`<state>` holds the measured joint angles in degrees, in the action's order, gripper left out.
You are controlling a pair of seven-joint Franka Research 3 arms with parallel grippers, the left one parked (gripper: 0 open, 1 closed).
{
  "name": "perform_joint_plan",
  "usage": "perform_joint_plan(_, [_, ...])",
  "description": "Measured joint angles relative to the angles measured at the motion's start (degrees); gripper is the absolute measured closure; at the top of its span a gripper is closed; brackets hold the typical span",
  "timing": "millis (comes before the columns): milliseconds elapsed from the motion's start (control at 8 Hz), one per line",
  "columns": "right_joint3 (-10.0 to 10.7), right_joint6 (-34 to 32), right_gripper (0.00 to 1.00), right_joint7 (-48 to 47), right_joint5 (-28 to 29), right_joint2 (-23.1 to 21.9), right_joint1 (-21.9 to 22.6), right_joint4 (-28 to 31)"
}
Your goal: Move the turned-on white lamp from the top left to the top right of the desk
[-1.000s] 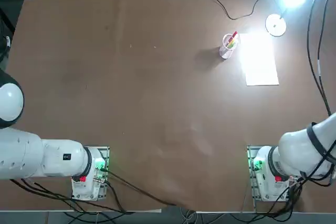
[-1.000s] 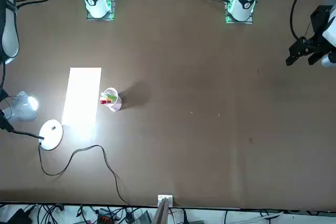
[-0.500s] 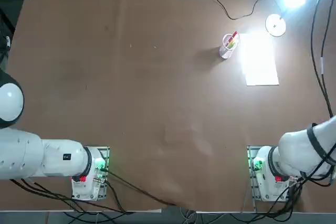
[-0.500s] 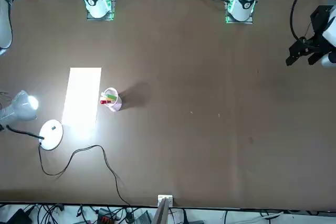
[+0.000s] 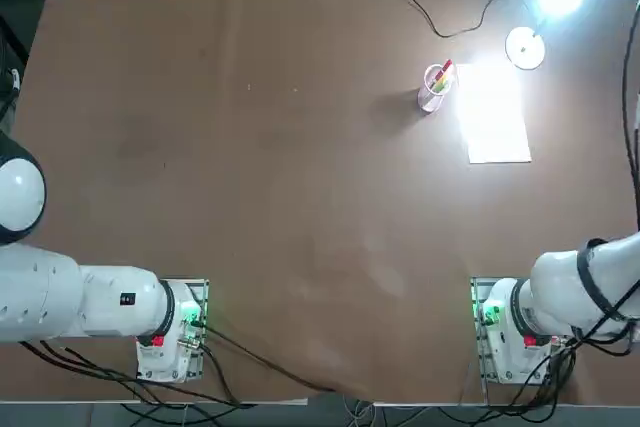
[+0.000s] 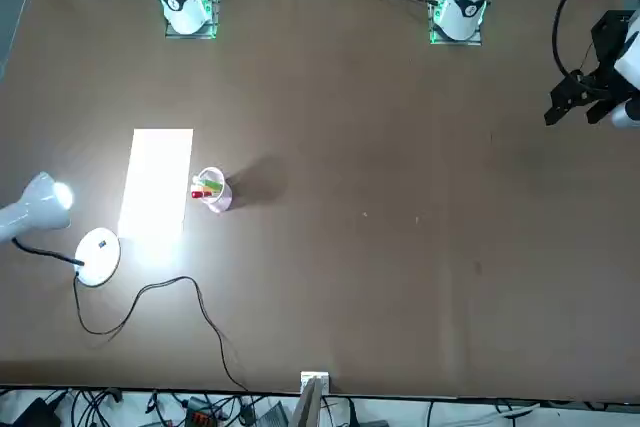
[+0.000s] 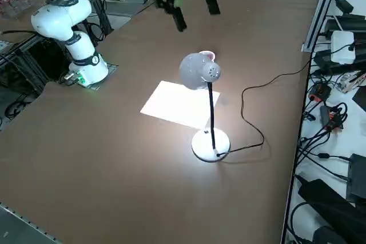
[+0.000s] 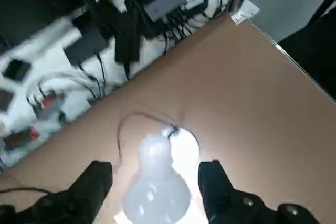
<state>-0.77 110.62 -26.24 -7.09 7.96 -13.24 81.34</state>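
My right gripper [image 8: 152, 182] spread wide above lamp [image 7: 206, 107], empty. Lamp prob. light, top-heavy, head fragile; grab slim neck, mind cord [image 7: 255, 107] drag.

The claw [image 8: 155, 192] is hanging open-fingered above the lamp [image 7: 207, 108]; a pen cup [image 5: 434, 86] is standing near, the tabletop [image 5: 250, 167] lying open elsewhere.

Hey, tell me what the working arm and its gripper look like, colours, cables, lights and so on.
The right arm has glossy white rounded links with a dark band at the joint. Its base sits on a metal plate with a green light and a red part, black cables trailing off it. The right gripper has two black, blocky fingers.
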Motion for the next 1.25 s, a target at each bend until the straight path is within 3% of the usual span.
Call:
perform_joint_plan(500, [-1.8, -30.3, 0.00, 22.6, 7.8, -3.6, 1.7, -0.9])
perform_joint_plan(625, [-2.5, -34.8, 0.00, 26.7, 8.8, -3.9, 2.7, -0.7])
perform_joint_plan(750, [-2.7, -33.8, 0.00, 27.4, 9.6, -4.0, 4.5, 0.4])
perform_joint_plan(1000, [-2.4, -22.2, 0.00, 22.0, 9.7, -6.2, 10.2, 8.7])
perform_joint_plan(1250, [-2.0, -14.9, 0.00, 21.2, 9.7, -9.7, 11.2, 16.4])
